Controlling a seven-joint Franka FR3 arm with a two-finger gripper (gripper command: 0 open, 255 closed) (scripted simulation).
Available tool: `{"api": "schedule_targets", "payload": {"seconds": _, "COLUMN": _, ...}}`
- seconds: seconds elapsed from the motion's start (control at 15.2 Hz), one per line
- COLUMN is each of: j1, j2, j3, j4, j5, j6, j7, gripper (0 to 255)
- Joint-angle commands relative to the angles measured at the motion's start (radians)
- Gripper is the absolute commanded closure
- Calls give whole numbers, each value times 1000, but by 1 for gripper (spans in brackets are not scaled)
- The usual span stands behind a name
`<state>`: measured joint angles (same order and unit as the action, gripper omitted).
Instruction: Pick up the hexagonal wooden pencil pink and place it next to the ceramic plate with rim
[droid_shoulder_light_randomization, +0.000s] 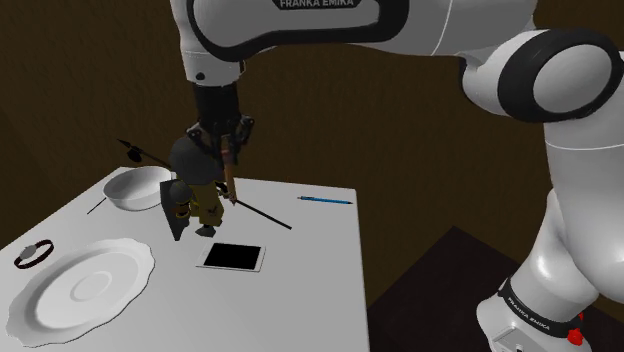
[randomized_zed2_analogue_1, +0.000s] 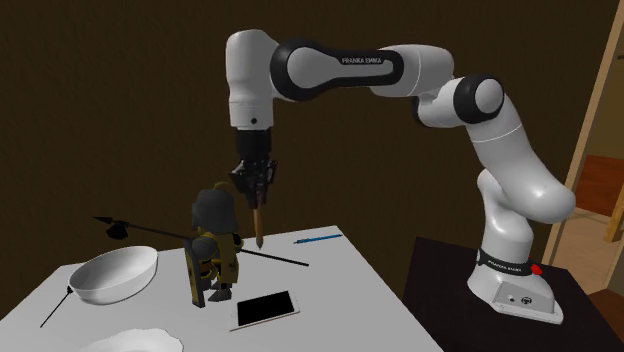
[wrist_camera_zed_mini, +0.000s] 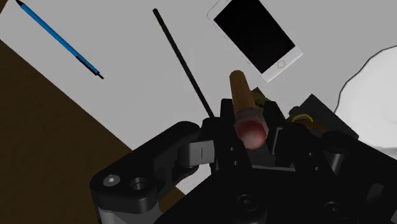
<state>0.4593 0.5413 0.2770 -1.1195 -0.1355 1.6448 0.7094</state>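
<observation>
My gripper (droid_shoulder_light_randomization: 228, 150) is shut on the pencil (droid_shoulder_light_randomization: 230, 178), a brown shaft with a pink eraser end. It hangs nearly upright, tip down, above the white table. In the second exterior view the pencil (randomized_zed2_analogue_1: 258, 222) points down from the gripper (randomized_zed2_analogue_1: 256, 186) beside a helmeted figurine. The wrist view has the eraser end of the pencil (wrist_camera_zed_mini: 245, 105) clasped between the black fingers of the gripper (wrist_camera_zed_mini: 249, 122). The white plate (droid_shoulder_light_randomization: 85, 288) with a wavy rim lies at the table's near left corner in the shoulder view, apart from the gripper. A part of the plate's rim (wrist_camera_zed_mini: 372, 83) is also visible.
A dark figurine (droid_shoulder_light_randomization: 195, 190) holding a long black spear (droid_shoulder_light_randomization: 262, 215) stands just beside the pencil. A white bowl (droid_shoulder_light_randomization: 137, 188) is behind it. A phone (droid_shoulder_light_randomization: 232, 257), a blue pen (droid_shoulder_light_randomization: 325, 200) and a dark wristband (droid_shoulder_light_randomization: 35, 254) lie on the table (droid_shoulder_light_randomization: 320, 290).
</observation>
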Motion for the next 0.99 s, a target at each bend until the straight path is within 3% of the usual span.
{"api": "schedule_targets", "payload": {"seconds": 0.0, "j1": 38, "j2": 35, "j3": 5, "j4": 33, "j5": -12, "j6": 2, "j7": 40, "gripper": 255}}
{"api": "schedule_targets", "payload": {"seconds": 0.46, "j1": 174, "j2": 205, "j3": 9, "j4": 232, "j5": -52, "j6": -29, "j7": 146, "gripper": 255}}
{"api": "schedule_targets", "payload": {"seconds": 0.92, "j1": 155, "j2": 181, "j3": 10, "j4": 95, "j5": -49, "j6": 82, "j7": 153, "gripper": 255}}
